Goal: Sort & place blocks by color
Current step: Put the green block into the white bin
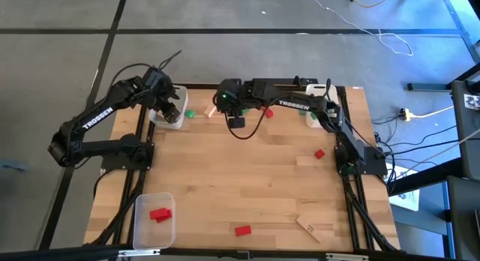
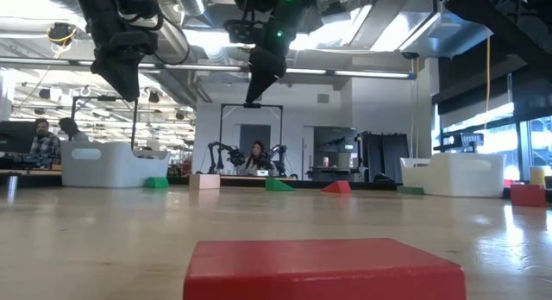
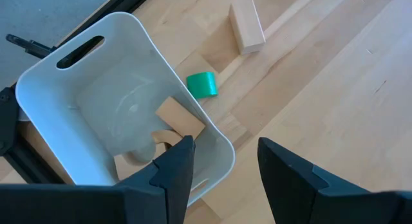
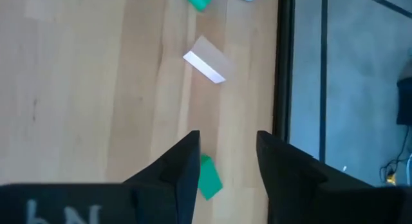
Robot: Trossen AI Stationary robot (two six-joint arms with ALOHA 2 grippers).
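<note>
1. Right jaws stand apart and empty, hanging above the far edge of the worktop. A green block lies just below them, partly hidden by one finger; a pale wood block lies farther along the same edge.
2. Risk: the green block sits off-centre under one finger. A straight descent may land a fingertip on it and kick it away, not straddle it.
3. The worktop's dark edge rail runs close beside these blocks. A nudge that way could push one against the rail or off the worktop.
4. Left jaws are also parted and empty, over the rim of the white bin, which holds wood blocks. Dropping lower risks clipping the rim and shifting the bin.
5. A green piece lies just beside that bin; another wood block lies near it.
6. Both arms crowd the far edge; reaching toward each other invites contact.
7. Open room: the worktop's middle is bare. Red blocks lie scattered nearer, two in a clear bin.
</note>
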